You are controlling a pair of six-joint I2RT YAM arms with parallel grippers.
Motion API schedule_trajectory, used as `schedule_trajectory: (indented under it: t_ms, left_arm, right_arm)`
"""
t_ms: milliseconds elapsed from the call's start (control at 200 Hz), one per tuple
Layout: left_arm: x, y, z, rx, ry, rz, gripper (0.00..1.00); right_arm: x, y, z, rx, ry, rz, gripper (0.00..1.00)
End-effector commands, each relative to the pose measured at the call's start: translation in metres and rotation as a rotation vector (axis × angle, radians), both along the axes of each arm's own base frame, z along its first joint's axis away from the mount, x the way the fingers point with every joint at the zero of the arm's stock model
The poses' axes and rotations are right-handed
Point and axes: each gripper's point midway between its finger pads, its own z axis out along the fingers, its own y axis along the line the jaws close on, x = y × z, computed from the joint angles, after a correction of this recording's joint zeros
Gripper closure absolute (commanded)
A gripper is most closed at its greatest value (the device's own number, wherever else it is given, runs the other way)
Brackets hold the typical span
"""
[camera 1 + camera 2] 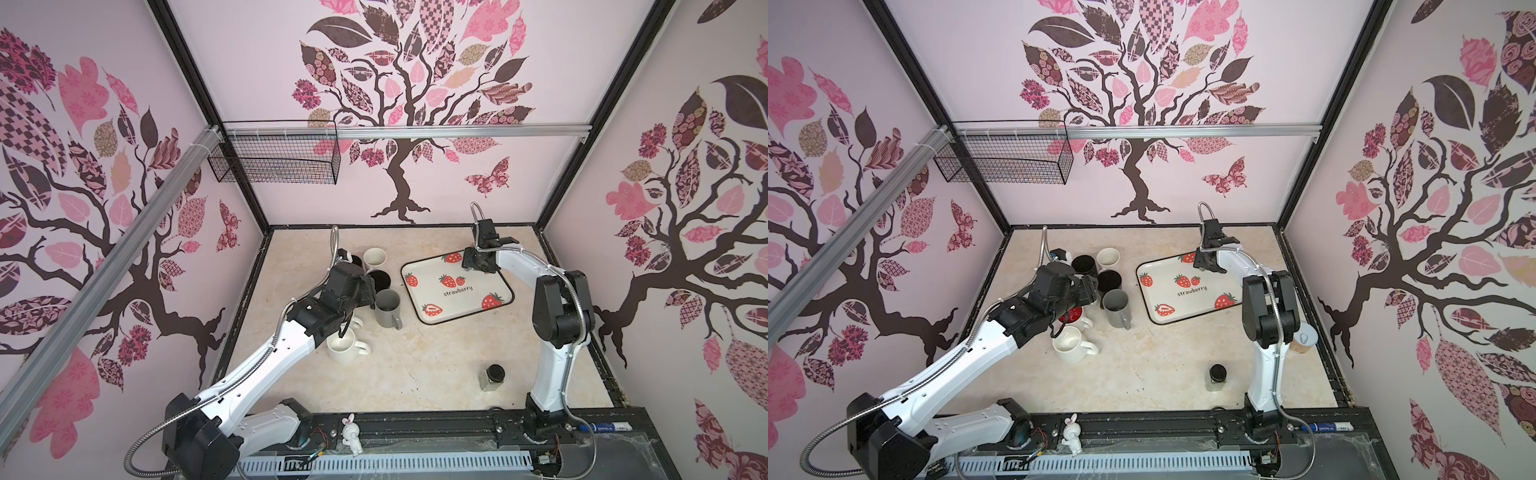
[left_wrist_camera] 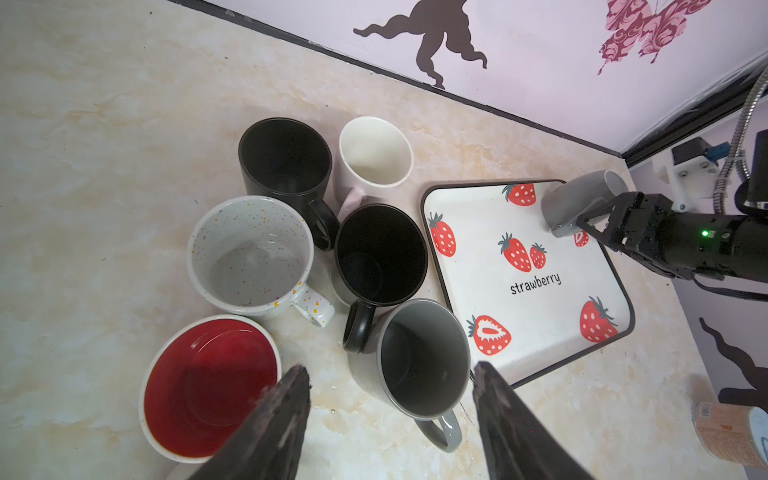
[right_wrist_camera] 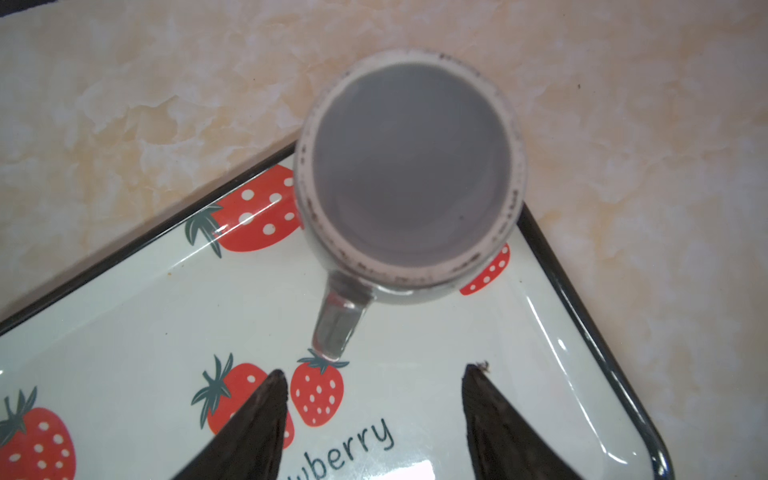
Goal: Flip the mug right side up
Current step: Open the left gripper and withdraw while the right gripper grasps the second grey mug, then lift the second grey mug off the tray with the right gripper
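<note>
The mug (image 3: 409, 174) is grey and stands upside down on the far right corner of the strawberry tray (image 3: 166, 332), base up, with its handle pointing at my right gripper (image 3: 374, 372). That gripper hovers just short of the handle, open, with nothing between its fingers. The left wrist view shows the same mug (image 2: 582, 199) beside the right gripper (image 2: 590, 226). In both top views the right gripper (image 1: 480, 262) (image 1: 1209, 264) hides the mug. My left gripper (image 2: 390, 372) is open above an upright grey mug (image 2: 424, 361), left of the tray.
Several upright mugs cluster left of the tray (image 1: 432, 291): two black (image 2: 286, 158) (image 2: 380, 253), a pale one (image 2: 374, 151), a speckled one (image 2: 249, 249), a red-lined one (image 2: 210, 386) and a white one (image 1: 343, 345). A lidded glass jar (image 1: 492, 376) stands front right and a can (image 1: 1304, 338) by the right arm.
</note>
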Motion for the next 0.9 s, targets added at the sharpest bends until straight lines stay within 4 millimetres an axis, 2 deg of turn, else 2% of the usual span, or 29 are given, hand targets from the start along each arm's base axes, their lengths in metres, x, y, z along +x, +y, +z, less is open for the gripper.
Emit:
schedule_trajectory:
  t_ms: [0, 235, 465, 665, 895]
  left_arm:
    - [-0.002, 0.004, -0.010, 0.018, 0.002, -0.010, 0.35]
    - [-0.007, 0.010, -0.011, 0.032, -0.005, -0.007, 0.34]
    - [-0.010, 0.013, -0.012, 0.040, -0.002, -0.008, 0.34]
    - [-0.012, 0.014, -0.015, 0.035, 0.002, -0.005, 0.34]
    - [-0.013, 0.010, -0.015, 0.017, 0.005, -0.020, 0.33]
  right_arm:
    - [0.015, -0.007, 0.000, -0.052, -0.019, -0.025, 0.37]
    - [0.022, -0.011, -0.007, -0.097, -0.010, -0.014, 0.49]
    - [0.028, -0.012, -0.014, -0.118, 0.001, -0.012, 0.51]
    - [0.021, -0.011, -0.018, -0.133, 0.013, 0.044, 0.68]
    - [0.006, -0.005, -0.006, -0.134, -0.010, 0.147, 0.90]
